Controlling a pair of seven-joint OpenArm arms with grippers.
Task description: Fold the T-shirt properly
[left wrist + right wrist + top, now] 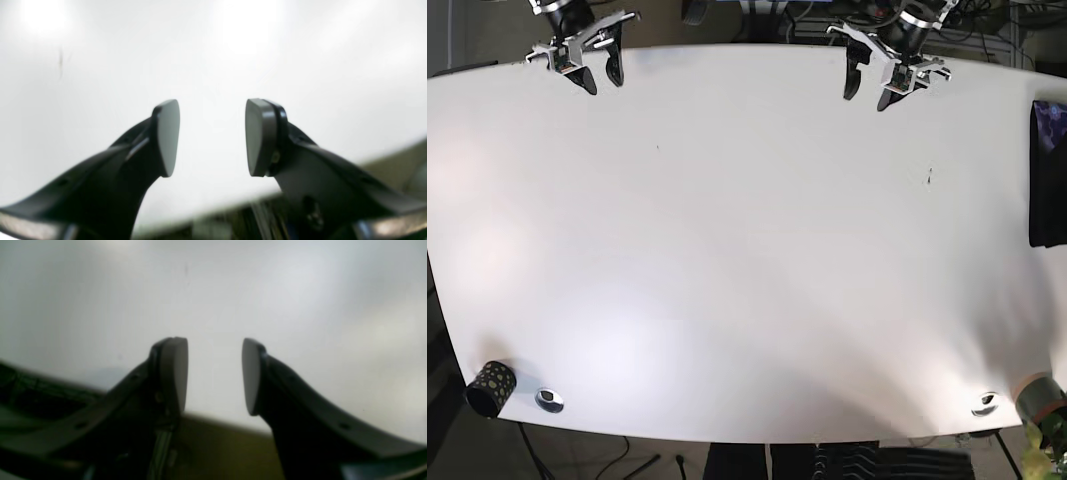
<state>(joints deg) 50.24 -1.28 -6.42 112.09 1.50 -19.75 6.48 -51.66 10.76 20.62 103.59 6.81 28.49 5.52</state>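
Nothing of the fold is begun, as far as I can judge: my left pincer (874, 88) and my right pincer (594, 70) both hang at the far edge of the white worktop (747, 260), each with its jaws standing apart and nothing between them. The wrist views confirm it, showing my left pincer (212, 137) and my right pincer (215, 376) over bare white surface, the pads clean and parted. The only cloth I can find is a dark garment (1049, 175) lying at the worktop's edge on my left side, partly cut off by the frame; I take it for the T-shirt, though too little shows to be sure, and it looks bunched or stacked, not spread. It lies well apart from both pincers. So everything remains: fetch the shirt, lay it flat in the middle, then fold the sleeves and body. Small round clamps (550, 400) and a dark spotted cylinder (490, 388) sit along the near edge, clear of the work.
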